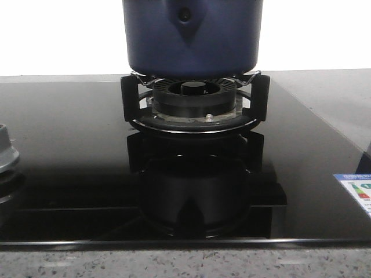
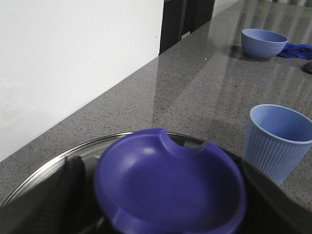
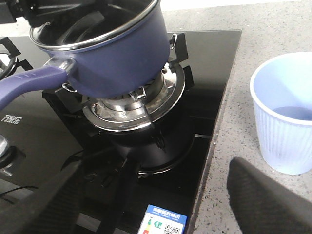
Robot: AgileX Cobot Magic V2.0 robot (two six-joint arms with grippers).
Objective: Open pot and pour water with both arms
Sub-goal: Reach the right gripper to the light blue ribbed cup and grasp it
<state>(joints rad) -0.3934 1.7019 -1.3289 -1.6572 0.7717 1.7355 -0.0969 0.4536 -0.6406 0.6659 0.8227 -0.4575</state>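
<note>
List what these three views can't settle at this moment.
- Pot: front view's top edge cuts off its rim; handle seen end-on.
- Pot handle: runs off the right wrist view's edge; any grip unseen.
- Left tool: the blurred purple lid knob hides its fingers.
- Lid: only a rim arc shows.

left gripper: dark fingers spread to either side of a purple lid knob, at about 8 and 4 o'clock of it, contact unclear | right gripper: two dark fingers wide apart, jaws parted, nothing between them | arms: neither visible in front view
</note>
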